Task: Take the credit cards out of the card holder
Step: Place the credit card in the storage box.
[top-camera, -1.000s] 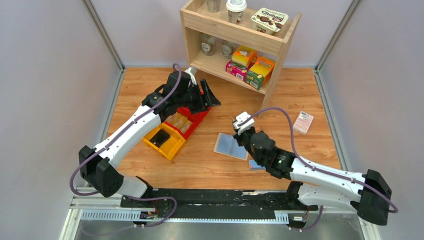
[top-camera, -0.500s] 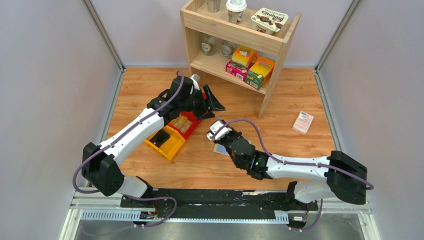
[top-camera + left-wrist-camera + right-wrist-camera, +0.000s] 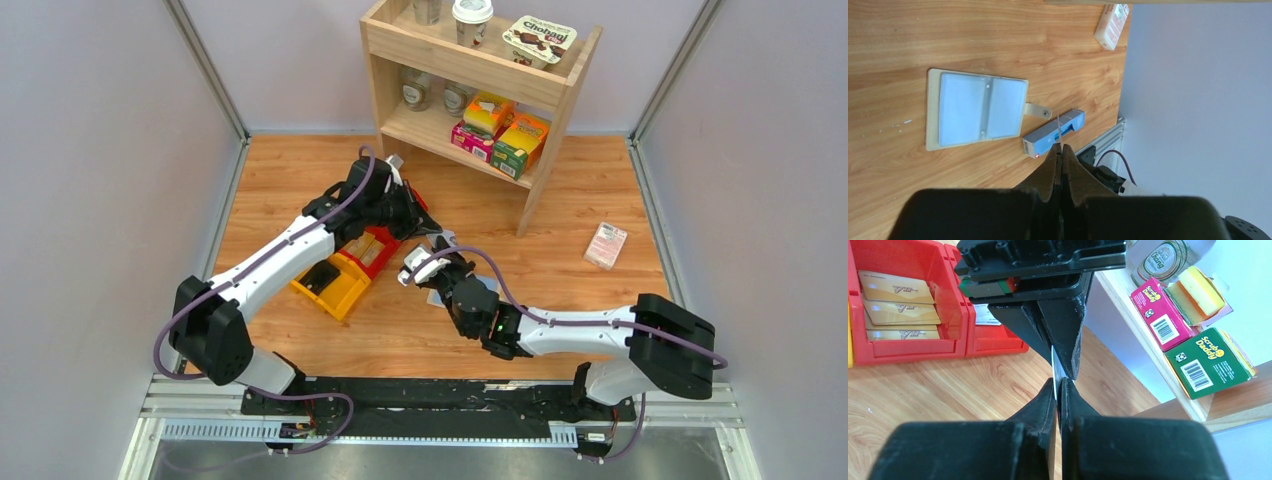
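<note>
Two claws are seen tip to tip in the top view: left claw (image 3: 425,230) is angled down from the far side and right claw (image 3: 434,248) is pointed up at it, both above the desk (image 3: 560,200), just beside the red bin (image 3: 385,245) and in front of the wooden shelf (image 3: 470,60). A yellow bin (image 3: 330,285) is butted against the red one, and a pink-white packet (image 3: 606,245) is lying well apart on the right. In the left wrist view the left claw is pinched narrow on a thin card (image 3: 1059,127), seen edge-on. The card holder (image 3: 975,110) is laid open flat on the desk below, pale blue lining up, snap tab pointed at a long blue box (image 3: 1053,135) just beside it. In the right wrist view the right claw is also closed on the same card's edge, with the left claw's black fingers clamped on it from above, so the card is held by both. Three gold cards (image 3: 898,307) are stacked in a red bin compartment. Pink and green Scrub Daddy boxes (image 3: 1210,362) are seen on the shelf at right.
</note>
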You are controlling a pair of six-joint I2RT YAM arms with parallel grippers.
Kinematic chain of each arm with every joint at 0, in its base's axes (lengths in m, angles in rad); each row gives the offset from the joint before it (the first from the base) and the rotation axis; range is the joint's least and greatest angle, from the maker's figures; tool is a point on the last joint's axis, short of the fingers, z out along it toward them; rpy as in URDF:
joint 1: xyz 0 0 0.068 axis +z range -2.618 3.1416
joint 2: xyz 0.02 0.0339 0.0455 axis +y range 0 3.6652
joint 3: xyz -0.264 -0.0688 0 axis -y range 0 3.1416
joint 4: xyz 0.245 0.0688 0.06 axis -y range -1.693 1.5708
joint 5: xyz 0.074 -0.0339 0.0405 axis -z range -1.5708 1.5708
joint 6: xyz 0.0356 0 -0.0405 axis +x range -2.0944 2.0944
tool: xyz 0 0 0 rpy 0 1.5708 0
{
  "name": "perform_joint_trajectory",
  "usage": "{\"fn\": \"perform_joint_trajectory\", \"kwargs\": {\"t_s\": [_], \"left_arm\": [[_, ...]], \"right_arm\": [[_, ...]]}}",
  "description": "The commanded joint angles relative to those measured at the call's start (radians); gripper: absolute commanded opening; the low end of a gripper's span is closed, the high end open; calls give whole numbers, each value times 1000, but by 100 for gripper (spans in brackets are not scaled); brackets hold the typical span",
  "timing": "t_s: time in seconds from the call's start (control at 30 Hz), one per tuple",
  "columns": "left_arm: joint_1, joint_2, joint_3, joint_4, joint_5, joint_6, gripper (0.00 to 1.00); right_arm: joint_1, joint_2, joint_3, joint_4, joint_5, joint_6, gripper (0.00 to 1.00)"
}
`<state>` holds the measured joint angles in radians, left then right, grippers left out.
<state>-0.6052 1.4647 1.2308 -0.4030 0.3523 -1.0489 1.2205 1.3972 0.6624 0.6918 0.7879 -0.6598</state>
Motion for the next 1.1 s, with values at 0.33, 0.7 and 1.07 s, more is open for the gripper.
{"fn": "perform_joint_trajectory", "kwargs": {"t_s": [0.33,0.7,1.07], "left_arm": [[122,-49,-116,237,-7,128,0],[283,28,-119,242,-214,178,0],[311,363,107,204,-463,87,0]], "right_arm": [[-76,-188,45,-300,-144,460,73],[-303,-455,28,-687,-142,867,100],[-371,-653,-18,-805,-42,896,100]]}}
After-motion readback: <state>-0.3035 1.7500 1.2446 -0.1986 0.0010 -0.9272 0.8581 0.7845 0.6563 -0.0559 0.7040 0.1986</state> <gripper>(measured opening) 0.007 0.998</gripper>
